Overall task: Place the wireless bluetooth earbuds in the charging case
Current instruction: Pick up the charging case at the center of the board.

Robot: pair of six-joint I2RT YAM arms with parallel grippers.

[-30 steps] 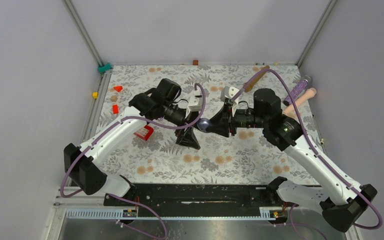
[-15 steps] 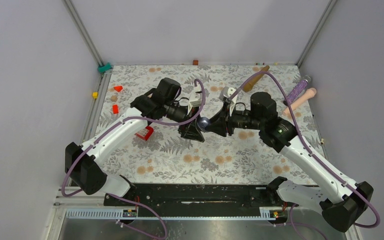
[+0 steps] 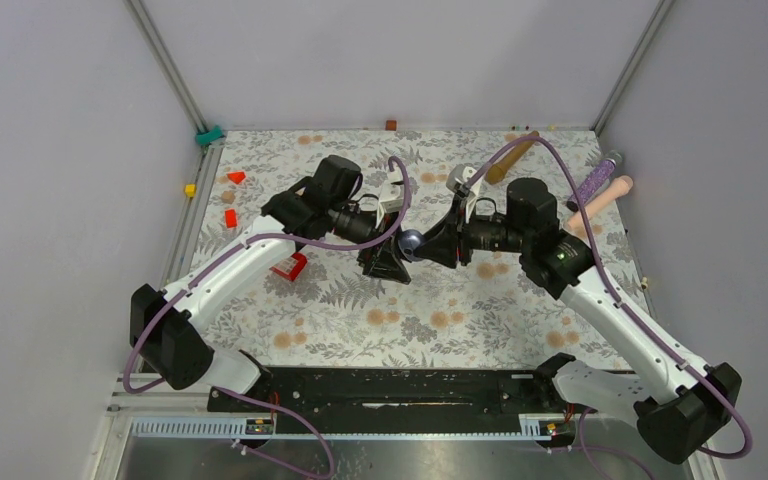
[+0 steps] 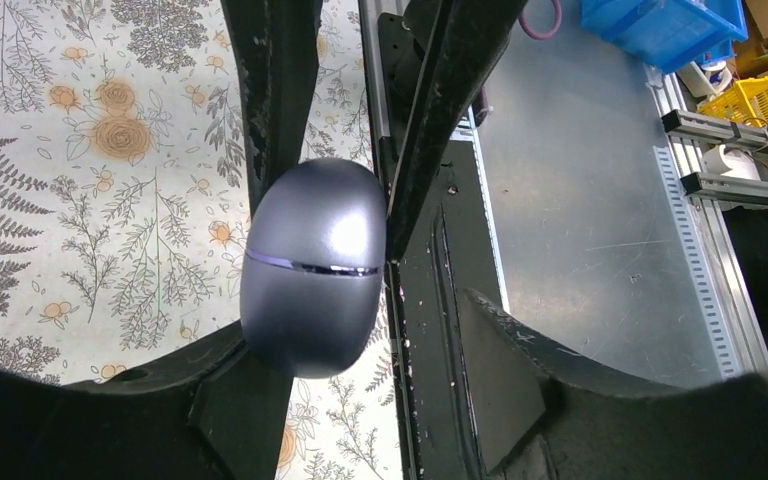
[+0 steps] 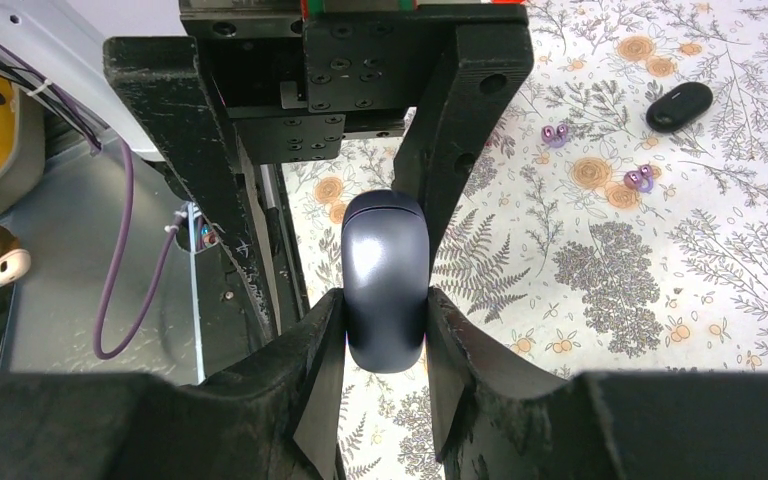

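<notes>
Right wrist shows right gripper (image 5: pixel 385 325) clamping the charging case (image 5: pixel 384 270); left gripper (image 4: pixel 355 340) half-open around it, perhaps touching.

Plain grey walls (image 3: pixel 380 60) enclose a floral tabletop (image 3: pixel 360 330)

Looking like a robotics lab cell: grey panel walls (image 3: pixel 50 180) on aluminium posts (image 3: pixel 167 65) are boxing in the floral table mat (image 3: pixel 410 320), a black mounting rail (image 3: pixel 390 400) is running along the mat's near edge, and a blue bin (image 4: pixel 660 30) and a yellow crate (image 4: pixel 755 100) are sitting further off that same edge.
</notes>
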